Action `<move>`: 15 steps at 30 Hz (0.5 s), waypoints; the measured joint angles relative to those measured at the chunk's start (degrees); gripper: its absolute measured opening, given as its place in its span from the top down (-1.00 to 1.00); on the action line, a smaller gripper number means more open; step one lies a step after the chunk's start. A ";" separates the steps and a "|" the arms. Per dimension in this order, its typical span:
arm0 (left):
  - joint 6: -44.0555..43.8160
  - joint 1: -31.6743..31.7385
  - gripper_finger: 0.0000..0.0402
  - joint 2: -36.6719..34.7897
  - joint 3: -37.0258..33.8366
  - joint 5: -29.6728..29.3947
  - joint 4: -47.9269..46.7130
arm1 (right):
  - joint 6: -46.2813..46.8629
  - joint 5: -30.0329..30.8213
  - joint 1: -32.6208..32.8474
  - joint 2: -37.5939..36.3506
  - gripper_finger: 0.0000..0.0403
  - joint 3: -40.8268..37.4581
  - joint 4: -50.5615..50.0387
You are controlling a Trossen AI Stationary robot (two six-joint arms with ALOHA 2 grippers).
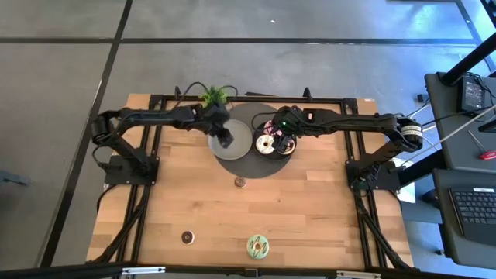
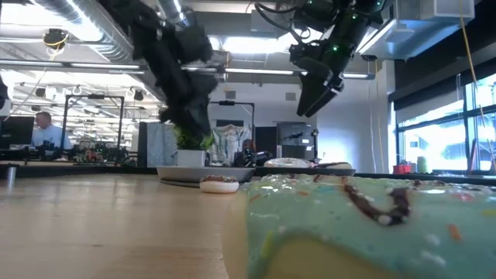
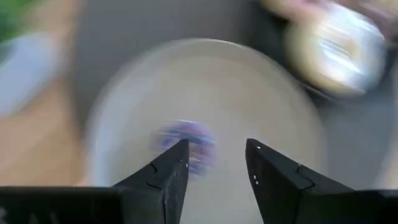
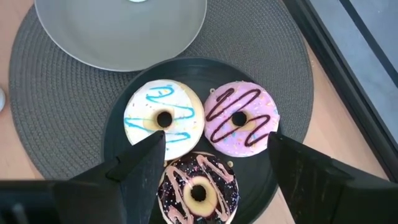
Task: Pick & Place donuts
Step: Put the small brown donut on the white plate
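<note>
Right wrist view: three donuts on one dark plate.

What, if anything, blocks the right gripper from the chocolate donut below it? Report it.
Nothing visible does. The right gripper hangs open above the chocolate donut on the dark plate, fingers either side. The white donut and pink donut lie close beside it.

My wooden table stands on a grey floor crossed by dark lines; beyond it I see a ceiling with bright strip lights and ducts; windows glow at one side; a person sits far off among desks.
</note>
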 joint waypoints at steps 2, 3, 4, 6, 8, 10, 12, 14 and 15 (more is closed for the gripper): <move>6.16 -3.03 0.24 -2.08 0.00 4.58 -0.12 | -0.02 0.00 0.00 0.00 -0.41 0.00 -0.38; 8.01 -4.75 0.24 -2.76 0.00 6.84 0.23 | -0.02 0.00 0.00 0.00 -0.41 0.00 -0.45; 9.21 -6.58 0.24 -3.23 0.00 8.35 0.30 | -0.02 0.00 0.00 0.00 -0.41 0.00 -0.45; 9.80 -10.76 0.25 -3.37 0.00 8.60 0.72 | -0.02 0.00 0.00 0.00 -0.41 0.00 -0.42; 9.11 -14.74 0.25 -2.64 0.00 5.88 0.73 | -0.14 0.00 0.00 0.00 -0.41 0.00 -0.44; 8.00 -18.07 0.24 -1.33 0.00 2.72 0.94 | -0.73 0.00 0.00 0.00 -0.41 0.00 -0.42; 7.94 -21.16 0.23 0.06 0.00 0.40 2.33 | -1.39 -0.01 0.00 0.00 -0.41 0.00 -0.42; 7.94 -23.78 0.23 1.42 0.00 -1.37 4.41 | -1.42 0.00 0.00 0.00 -0.41 0.00 -0.40; 7.94 -24.83 0.23 1.95 0.00 -1.82 4.85 | -1.47 0.00 0.00 0.00 -0.41 0.00 -0.42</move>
